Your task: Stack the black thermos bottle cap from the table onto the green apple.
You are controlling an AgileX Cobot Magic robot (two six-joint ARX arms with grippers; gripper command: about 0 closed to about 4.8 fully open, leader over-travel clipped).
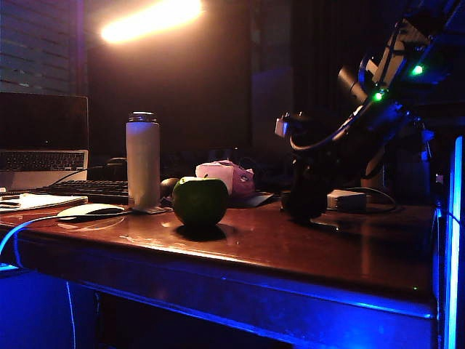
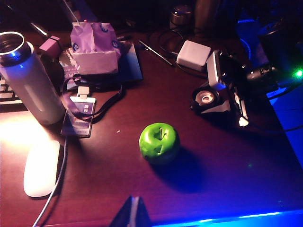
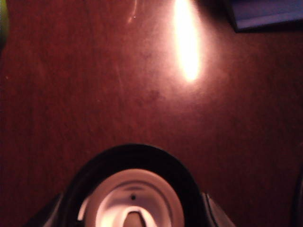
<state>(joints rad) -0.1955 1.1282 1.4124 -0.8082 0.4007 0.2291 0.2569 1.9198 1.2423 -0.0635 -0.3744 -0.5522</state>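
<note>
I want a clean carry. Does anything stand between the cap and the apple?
Nothing visible: bare table lies between the black cap, in the right claw, and the green apple.

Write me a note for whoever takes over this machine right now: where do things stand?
Right gripper: down at the table, jaws on either side of the cap; whether they grip it is unclear.
Left gripper: only its tip shows, above the table's front edge, holding nothing; it is shut.
Apple: alone on the table, nothing on top, apart from the cap.
Done: right gripper has reached the cap.
Left: secure the grip, lift the cap, set it on the apple, let go.
</note>
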